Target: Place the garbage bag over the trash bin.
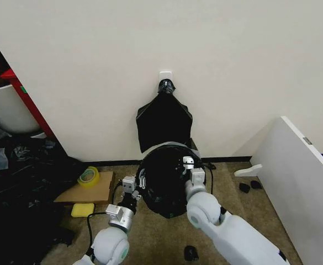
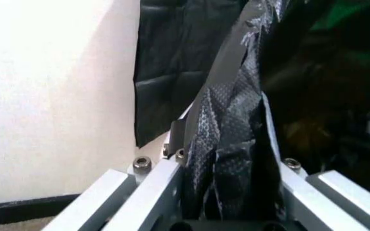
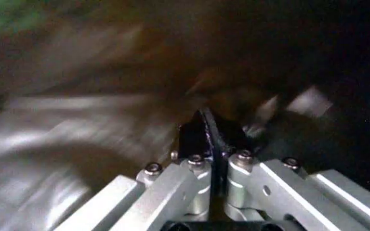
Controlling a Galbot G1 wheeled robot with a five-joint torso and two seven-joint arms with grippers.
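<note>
Nearest us, our left gripper (image 2: 227, 159) is clamped on a fold of the garbage bag (image 1: 164, 176) at the left rim of the trash bin (image 1: 172, 144). Our right gripper (image 3: 214, 139) is shut inside the bin's mouth. Black plastic lines the bin's mouth.

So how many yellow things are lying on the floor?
2. A ring of yellow tape lies on the flat cardboard at the robot's left, and a yellow sponge lies on the carpet just in front of it. More could hide in the black plastic heap.
</note>
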